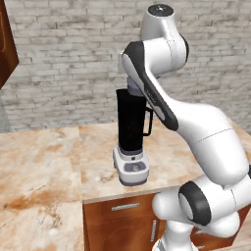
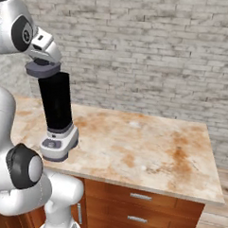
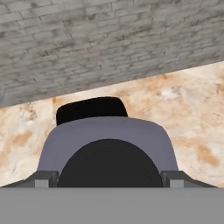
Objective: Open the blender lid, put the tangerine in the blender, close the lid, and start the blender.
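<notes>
End effector (image 3: 109, 177) at blender lid (image 3: 107, 135), fingers (image 3: 43, 178) closed on knob; blender (image 2: 56, 113) on worktop (image 2: 147, 151).

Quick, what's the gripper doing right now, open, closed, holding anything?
Gripper: jaws closed on the blender lid, on either side of its dark knob; holding the lid.

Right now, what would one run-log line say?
stage: closing lid | tool: closed on blender lid knob | lid: in gripper, off blender | counter: marble
</notes>
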